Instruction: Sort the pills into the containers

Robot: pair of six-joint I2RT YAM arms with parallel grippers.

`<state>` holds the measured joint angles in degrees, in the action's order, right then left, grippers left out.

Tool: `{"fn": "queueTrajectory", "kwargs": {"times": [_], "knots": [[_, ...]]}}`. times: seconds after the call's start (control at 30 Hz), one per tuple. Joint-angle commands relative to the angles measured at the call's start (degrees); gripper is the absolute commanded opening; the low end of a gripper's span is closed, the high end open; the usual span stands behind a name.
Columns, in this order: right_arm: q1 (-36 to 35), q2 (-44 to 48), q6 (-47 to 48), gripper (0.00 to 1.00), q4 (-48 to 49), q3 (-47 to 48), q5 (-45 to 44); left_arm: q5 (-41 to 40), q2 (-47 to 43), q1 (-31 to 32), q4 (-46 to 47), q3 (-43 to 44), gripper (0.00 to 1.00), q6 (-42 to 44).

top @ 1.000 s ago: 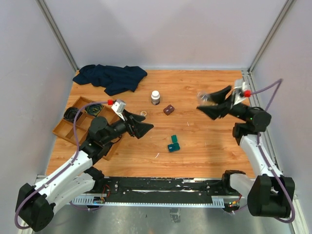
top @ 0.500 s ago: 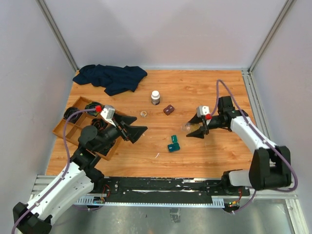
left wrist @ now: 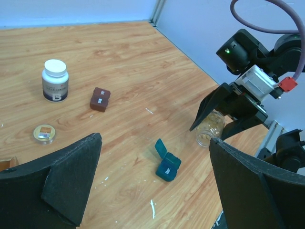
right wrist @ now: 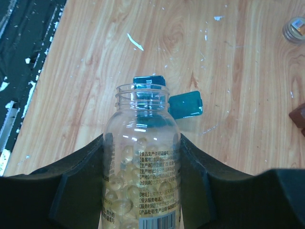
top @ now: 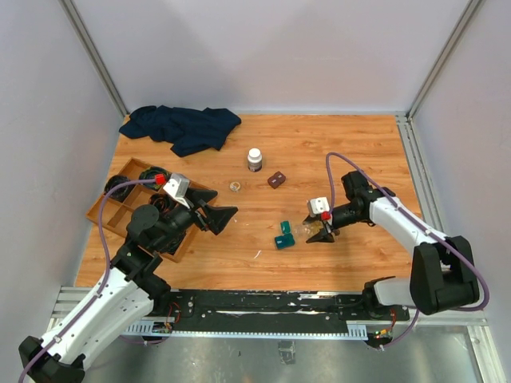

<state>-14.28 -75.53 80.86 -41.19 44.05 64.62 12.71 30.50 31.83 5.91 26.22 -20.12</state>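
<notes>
The teal hinged case [top: 283,235] lies open on the table near the front middle; it also shows in the left wrist view [left wrist: 167,164] and the right wrist view [right wrist: 148,81]. My right gripper [top: 318,227] is shut on a clear uncapped bottle [right wrist: 142,162] of yellowish softgel pills. The bottle's mouth points at the case from just right of it, low over the table. The bottle [left wrist: 211,128] shows between the right fingers in the left wrist view. My left gripper [top: 219,215] is open and empty, left of the case.
A white-capped pill bottle [top: 255,159], a brown case [top: 276,179] and a small round tin [top: 235,186] stand behind the teal case. A wooden compartment tray [top: 108,211] sits at the left edge. A dark cloth [top: 184,128] lies at the back left.
My right arm has swung from the far right down and left to the teal case, carrying the clear bottle. My left gripper has drawn back slightly to the left.
</notes>
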Motion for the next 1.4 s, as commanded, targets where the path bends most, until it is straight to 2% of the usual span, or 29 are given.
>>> {"fn": "queueTrajectory", "kwargs": {"times": [0.0, 0.53, 0.8, 1.37], "knots": [[-1.18, -0.99, -2.82, 0.01, 3.49, 0.25, -3.18, 0.01, -1.13, -0.28, 0.94, -1.03, 0.99, 0.72], [-4.95, -3.67, -4.7, 0.01, 4.63, 0.96, -11.87, 1.7, -2.18, -0.28, 4.17, -3.6, 0.99, -1.2], [-7.38, -5.74, -6.34, 0.01, 5.47, 1.56, -15.09, -1.46, -3.07, -0.28, 2.55, -3.34, 0.99, -1.07], [-10.7, -8.16, -10.45, 0.01, 7.68, 2.86, -20.26, -1.64, -2.86, -0.28, 1.94, -3.14, 0.99, -1.03]]}}
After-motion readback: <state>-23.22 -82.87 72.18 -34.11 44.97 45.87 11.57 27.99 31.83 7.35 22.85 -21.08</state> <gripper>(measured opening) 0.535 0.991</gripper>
